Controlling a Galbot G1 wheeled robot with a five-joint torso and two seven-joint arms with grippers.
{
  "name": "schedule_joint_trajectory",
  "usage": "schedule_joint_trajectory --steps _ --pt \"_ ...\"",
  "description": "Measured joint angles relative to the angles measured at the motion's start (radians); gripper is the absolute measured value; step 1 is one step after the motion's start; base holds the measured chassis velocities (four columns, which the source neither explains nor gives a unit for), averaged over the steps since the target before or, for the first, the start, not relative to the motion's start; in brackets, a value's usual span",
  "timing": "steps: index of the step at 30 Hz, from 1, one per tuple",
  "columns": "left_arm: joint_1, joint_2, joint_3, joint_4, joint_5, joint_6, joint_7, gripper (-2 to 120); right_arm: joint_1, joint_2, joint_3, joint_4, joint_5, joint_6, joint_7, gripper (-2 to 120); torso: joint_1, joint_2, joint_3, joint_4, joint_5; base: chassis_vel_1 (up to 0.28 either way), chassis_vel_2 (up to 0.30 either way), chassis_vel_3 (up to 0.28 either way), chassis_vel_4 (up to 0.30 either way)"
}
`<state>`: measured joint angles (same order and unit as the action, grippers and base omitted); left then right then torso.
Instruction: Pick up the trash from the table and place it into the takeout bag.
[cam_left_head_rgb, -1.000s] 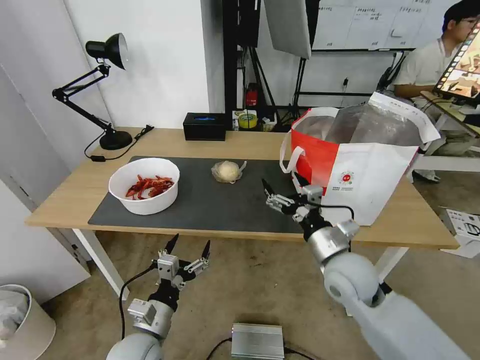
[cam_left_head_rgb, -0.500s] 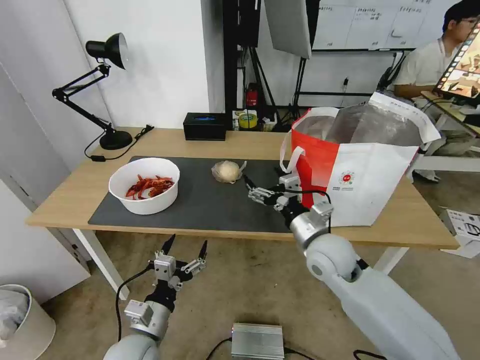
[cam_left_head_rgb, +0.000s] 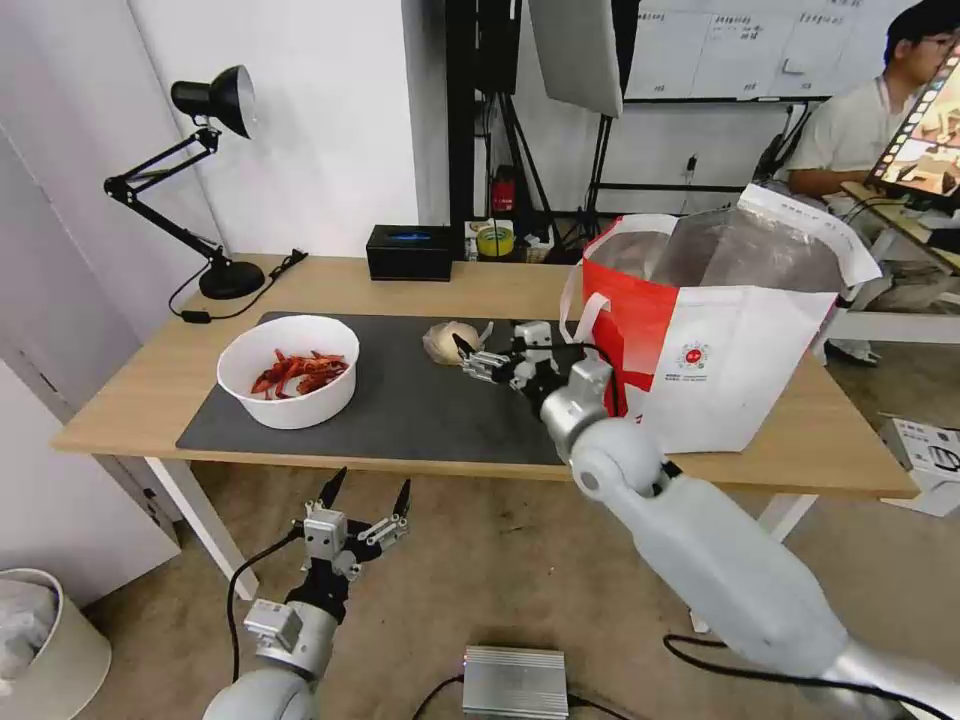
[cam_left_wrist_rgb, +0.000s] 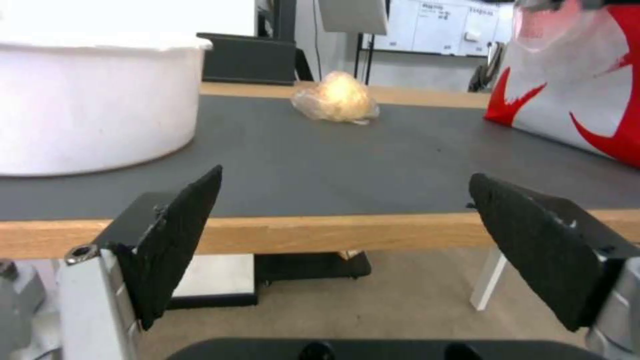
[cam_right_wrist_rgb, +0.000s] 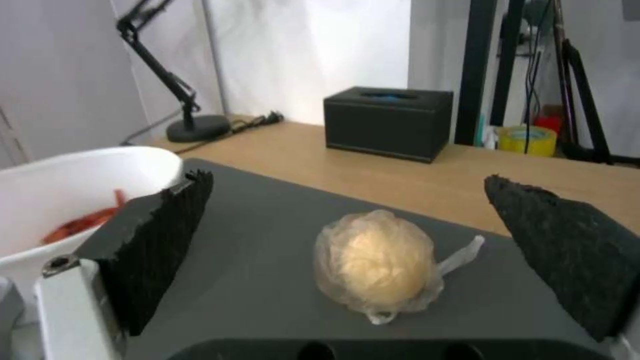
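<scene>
A clear bag with a beige lump (cam_left_head_rgb: 450, 342) (cam_right_wrist_rgb: 377, 265) (cam_left_wrist_rgb: 337, 97) lies on the dark mat (cam_left_head_rgb: 420, 410) of the light-wood table (cam_left_head_rgb: 500, 285). My right gripper (cam_left_head_rgb: 478, 358) (cam_right_wrist_rgb: 347, 177) hovers open just in front of the lump, which sits apart from both fingers, a little beyond them. A white bowl of red crayfish shells (cam_left_head_rgb: 288, 370) (cam_left_wrist_rgb: 93, 100) (cam_right_wrist_rgb: 67, 200) stands at the mat's left end. The red-and-white takeout bag (cam_left_head_rgb: 720, 340) (cam_left_wrist_rgb: 580, 95) stands open at the right. My left gripper (cam_left_head_rgb: 370, 485) (cam_left_wrist_rgb: 345, 175) waits open below the table's front edge.
A black box (cam_left_head_rgb: 408, 252) sits at the table's back edge, a yellow tape roll behind the table, a black desk lamp (cam_left_head_rgb: 215, 180) at the back left. On the floor are a white bin (cam_left_head_rgb: 40, 640) and a silver box (cam_left_head_rgb: 515, 682).
My right arm has swung left and forward over the mat, from beside the takeout bag to the bagged lump, staying open. The left gripper has shifted slightly sideways.
</scene>
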<state>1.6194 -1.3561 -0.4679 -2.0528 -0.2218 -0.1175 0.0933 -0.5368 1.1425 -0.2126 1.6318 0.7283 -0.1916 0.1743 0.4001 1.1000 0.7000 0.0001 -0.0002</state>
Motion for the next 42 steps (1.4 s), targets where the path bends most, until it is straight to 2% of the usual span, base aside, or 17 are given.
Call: schedule_joint_trajectory --steps 6,13,17,20,42 --pt "0.001 -0.003 -0.002 0.004 -0.001 -0.002 0.0 100 0.068 0.044 -0.02 -0.1 0.004 -0.012 0.0 100 0.0 0.0 0.0 -0.0002 0.0 0.0 0.0 0.0 0.0" --pt "0.0 -0.004 -0.004 0.016 -0.002 -0.013 0.0 100 0.154 0.116 -0.039 -0.276 0.01 -0.033 -0.005 100 0.0 0.0 0.0 0.0 0.0001 0.0 0.0 0.0 0.0" --pt "0.0 -0.001 -0.008 0.022 -0.005 -0.016 0.0 100 0.166 0.135 -0.04 -0.318 0.011 -0.044 -0.009 100 0.0 0.0 0.0 -0.0002 0.0001 0.0 0.0 0.0 0.0" --pt "-0.003 0.001 -0.006 0.03 -0.018 -0.03 0.0 100 0.203 0.205 -0.039 -0.445 0.007 -0.06 -0.031 100 0.0 0.0 0.0 0.0 0.0001 0.0 0.0 0.0 0.0" --pt "-0.004 0.01 -0.002 0.033 -0.022 -0.033 0.0 100 0.268 0.289 -0.046 -0.611 -0.048 -0.105 -0.097 100 0.0 0.0 0.0 -0.0001 0.0001 0.0 0.0 0.0 0.0"
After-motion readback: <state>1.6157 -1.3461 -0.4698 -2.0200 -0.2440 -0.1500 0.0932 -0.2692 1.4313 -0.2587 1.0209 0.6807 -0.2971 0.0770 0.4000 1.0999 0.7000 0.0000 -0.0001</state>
